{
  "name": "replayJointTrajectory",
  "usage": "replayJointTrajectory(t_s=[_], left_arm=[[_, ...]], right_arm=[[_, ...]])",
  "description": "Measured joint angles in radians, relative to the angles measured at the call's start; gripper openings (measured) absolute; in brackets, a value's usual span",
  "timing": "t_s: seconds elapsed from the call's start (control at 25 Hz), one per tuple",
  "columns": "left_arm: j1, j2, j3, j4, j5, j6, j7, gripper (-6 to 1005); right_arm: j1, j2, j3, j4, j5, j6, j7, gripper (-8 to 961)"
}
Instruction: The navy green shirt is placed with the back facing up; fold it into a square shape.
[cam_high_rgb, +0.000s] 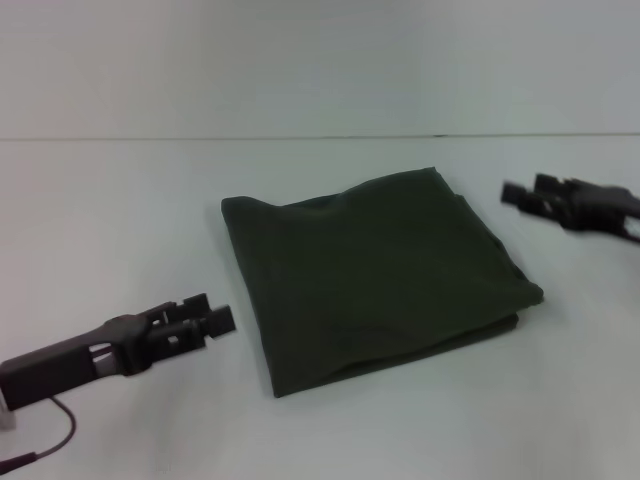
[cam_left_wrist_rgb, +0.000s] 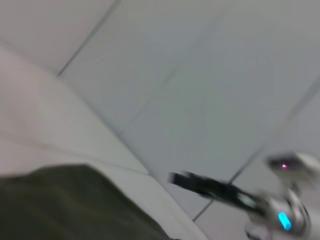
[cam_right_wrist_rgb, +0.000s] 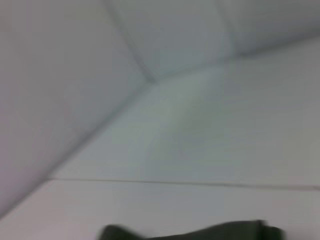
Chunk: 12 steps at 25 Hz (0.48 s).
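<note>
The navy green shirt lies folded into a rough square in the middle of the white table, plain side up, with layered edges at its near right corner. My left gripper hovers just off the shirt's near left edge, open and holding nothing. My right gripper is off the shirt's far right corner, apart from the cloth and empty. The left wrist view shows a piece of the shirt and, farther off, the right gripper. The right wrist view catches only a strip of the shirt.
A pale wall rises behind the table's far edge. A thin cable hangs under the left arm near the table's front left.
</note>
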Motion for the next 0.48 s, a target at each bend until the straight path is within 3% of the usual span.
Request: replayJointTrajectory(t_s=[0.2, 0.36, 0.48], left_arm=[[-0.034, 0.017, -0.022, -0.004, 0.079, -0.039, -0.297, 948], [-0.069, 0.024, -0.004, -0.009, 0.169, -0.125, -0.558, 948], [-0.092, 0.027, 0.024, -0.021, 0.194, -0.169, -0.66, 948]], right_arm=[[-0.121, 0.002, 0.116, 0.078, 0.054, -0.252, -0.409, 669], [-0.166, 0.005, 0.174, 0.147, 0.05, -0.306, -0.566, 816], [-0.174, 0.005, 0.174, 0.183, 0.012, -0.309, -0.633, 931]])
